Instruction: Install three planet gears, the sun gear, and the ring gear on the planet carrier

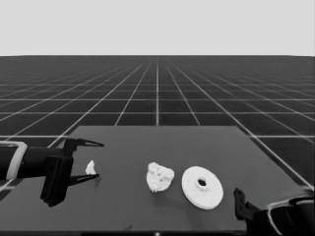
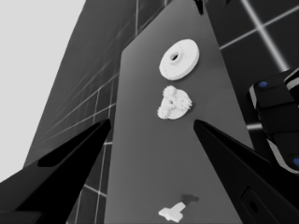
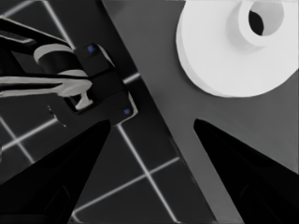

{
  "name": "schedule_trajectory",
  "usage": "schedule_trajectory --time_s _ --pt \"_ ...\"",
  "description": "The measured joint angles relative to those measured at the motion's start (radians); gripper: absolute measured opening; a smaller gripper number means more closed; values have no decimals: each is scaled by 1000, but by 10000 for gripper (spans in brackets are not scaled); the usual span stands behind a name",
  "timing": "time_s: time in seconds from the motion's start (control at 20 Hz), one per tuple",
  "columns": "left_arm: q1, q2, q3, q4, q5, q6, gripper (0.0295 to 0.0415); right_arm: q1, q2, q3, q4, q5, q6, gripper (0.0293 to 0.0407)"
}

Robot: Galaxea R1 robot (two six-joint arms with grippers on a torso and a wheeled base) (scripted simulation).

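The smaller round part (image 1: 160, 178) lies mid-table with small toothed gears packed on top, covering most of it; the left wrist view shows the same cluster (image 2: 174, 103). Just right of it the larger round part (image 1: 202, 187) lies flat on the table, its centre hole showing, apart from the cluster. It also appears in the left wrist view (image 2: 179, 58) and fills a corner of the right wrist view (image 3: 229, 56). My left gripper (image 1: 93, 161) waits open over the table's left end. My right gripper (image 1: 239, 199) is parked open at the lower right corner, its fingers (image 3: 243, 163) empty.
A thin white piece (image 1: 90, 168) lies on the table between the left gripper's fingers, not held; the left wrist view shows it (image 2: 173, 211) too. The dark machinery with blue lights (image 3: 100, 88) in the wrist views is my own grippers.
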Motion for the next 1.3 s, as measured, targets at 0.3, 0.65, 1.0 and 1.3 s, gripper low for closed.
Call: schedule_trajectory --time_s 0.3,0.65,1.0,1.3 --pt "0 0 0 0 0 0 385 618 473 -412 707 -373 836 389" --pt "0 0 0 0 0 0 385 640 607 -696 778 -411 939 385" --pt "0 0 0 0 0 0 385 183 646 -804 347 -264 895 385" --pt "0 0 0 0 0 0 385 175 650 -814 339 -259 890 348"
